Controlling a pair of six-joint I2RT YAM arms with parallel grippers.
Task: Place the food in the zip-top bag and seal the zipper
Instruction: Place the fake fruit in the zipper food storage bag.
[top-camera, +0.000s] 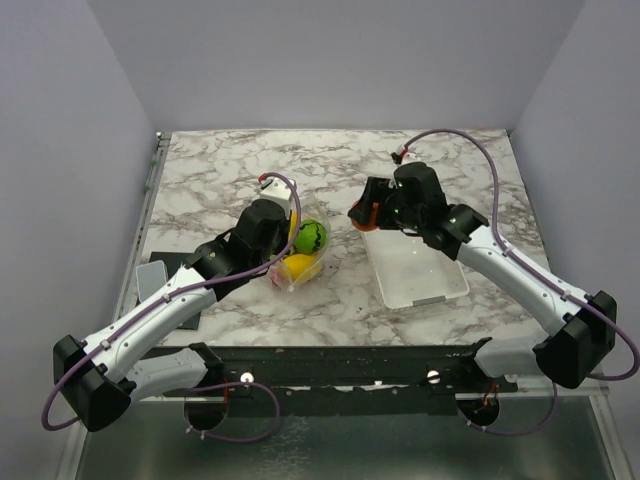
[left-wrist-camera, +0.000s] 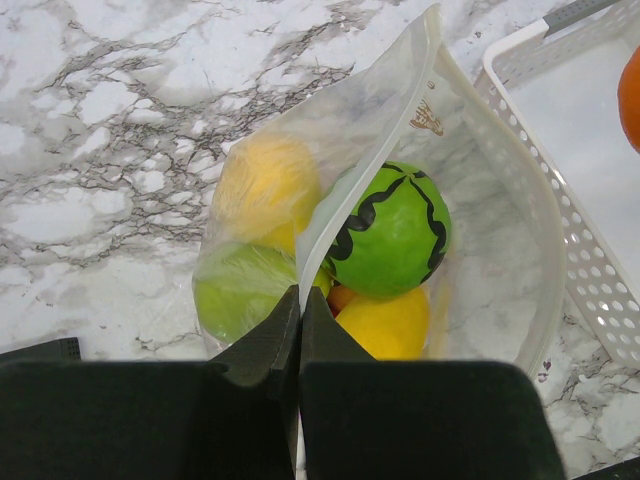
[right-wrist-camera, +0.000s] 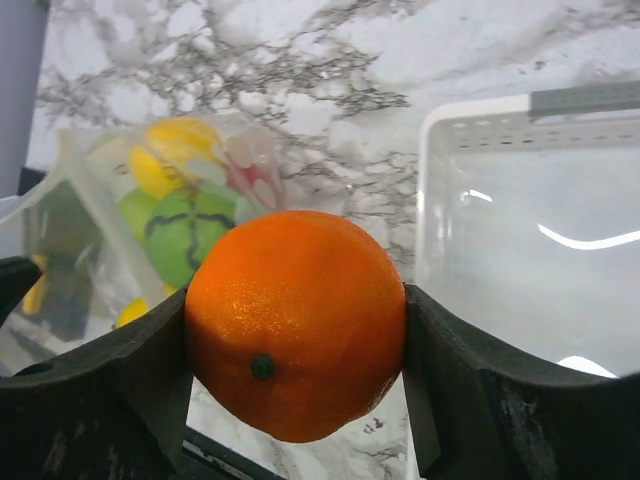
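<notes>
— How do the jaws of the left gripper (left-wrist-camera: 299, 300) stand?

— Pressed together, pinching one lip of the see-through dotted zip-top bag (left-wrist-camera: 500, 300) at its near end.

— And the clear press-seal zipper strip (left-wrist-camera: 520, 160)?

— Unsealed. The mouth gapes wide with its two lips bowed apart. The bag lies on the white-and-grey marble table (top-camera: 250, 170).

— What is inside?

— A glossy green ball with dark stripes (left-wrist-camera: 392, 232) sits uppermost in the opening. A yellow lemon-shaped toy (left-wrist-camera: 385, 325) lies just below it, touching it, with a small reddish piece (left-wrist-camera: 342, 297) wedged beside them. Through the film on the left I see another yellow fruit (left-wrist-camera: 268, 185) and a pale green one (left-wrist-camera: 240, 295), both blurred by the plastic.

— The right gripper (right-wrist-camera: 295, 330)?

— Its jaws are spread wide and clamp a round orange toy fruit (right-wrist-camera: 295, 320) from both sides. The fruit's dark stem dot faces the wrist camera.

— Where is that fruit, then?

— Outside the bag, up off the marble. Seen from above, it hangs by the far left corner of the white rectangular perforated plastic tray (top-camera: 415, 270), between tray and bag.

— And the tray itself?

— It lies on the table just right of the bag, and whether the two touch I cannot tell.
</notes>
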